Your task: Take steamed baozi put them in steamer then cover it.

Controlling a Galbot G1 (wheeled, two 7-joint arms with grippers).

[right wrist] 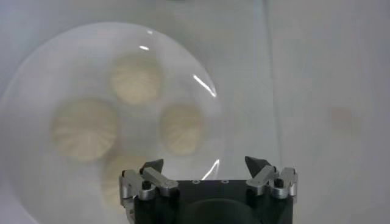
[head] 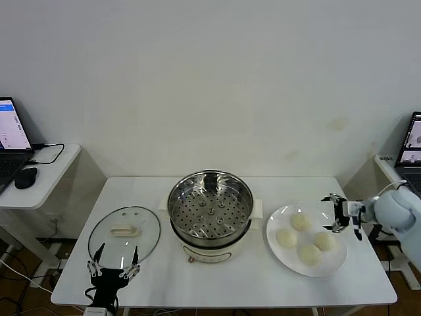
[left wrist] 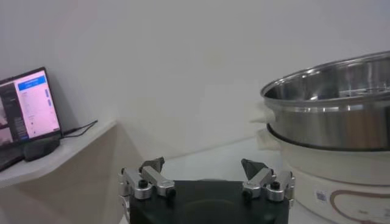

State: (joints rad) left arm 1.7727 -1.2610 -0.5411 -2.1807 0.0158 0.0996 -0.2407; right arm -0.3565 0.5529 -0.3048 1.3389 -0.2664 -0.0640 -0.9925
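Steamed baozi [head: 301, 238]: four cream-white buns grouped on a white plate [head: 279, 219], at the right end of the white table [head: 217, 283]; none touches the plate's rim. The right gripper [head: 337, 214] hangs over the plate's far right edge, fingers spread wide and holding nothing; the buns lie just inward of it and toward the robot, the nearest close beneath its fingertips, not touching. In the right wrist view the buns [right wrist: 131, 122] sit ahead of the open gripper [right wrist: 206, 165], with bare table beyond the plate's rim on one side

Steamer [head: 210, 209]: steel pot, uncovered, perforated tray visible inside, on a cream base at the table's centre; well to the left of the right gripper, with a narrow strip of bare table between base and plate

Cover [head: 124, 233]: glass lid lying flat at the left end, handle up, beside the steamer and apart from it. The left gripper [head: 113, 270] stands at the lid's near edge by the table's front edge, fingers spread, empty; the left wrist view shows it [left wrist: 205, 170] with open tabletop ahead and the steamer [left wrist: 332, 106] off to one side
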